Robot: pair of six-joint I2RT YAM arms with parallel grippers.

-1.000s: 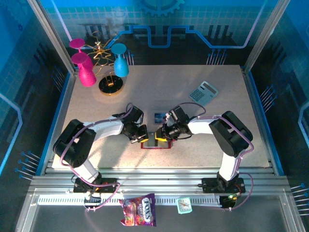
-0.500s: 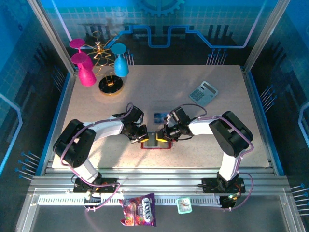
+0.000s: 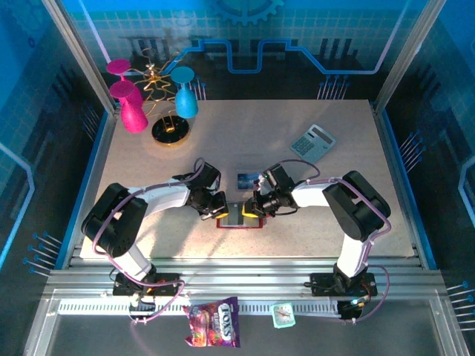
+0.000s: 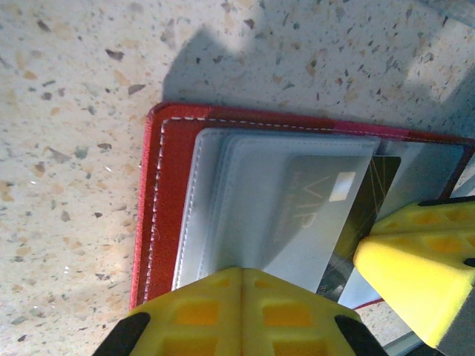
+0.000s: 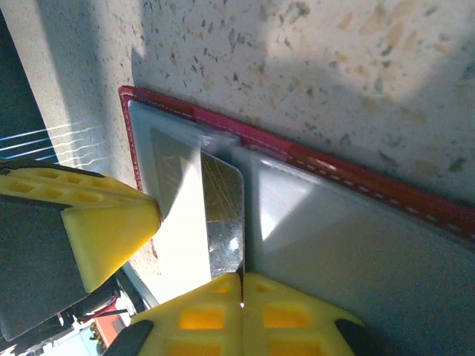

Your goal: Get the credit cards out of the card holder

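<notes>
Card holder [image 3: 240, 222] lies open and flat on the table [image 3: 245, 141], near the front edge at centre, between the two grippers.

Left gripper [image 4: 241, 280]: yellow fingers pressed together, tips resting on the near edge of the grey pockets [image 4: 215, 200]. A grey card [image 4: 312, 215] marked VIP sits inside a translucent pocket.

Right gripper [image 5: 241, 285]: fingers pressed together, tips at the exposed end of a dark glossy card [image 5: 223, 215] that lies partly out of a pocket. Whether this card is pinched between the pads cannot be told.

A blue card [image 3: 247, 179] lies on the table just beyond the holder, apart from it. A grey calculator [image 3: 312, 142] lies further back, to the right.
</notes>
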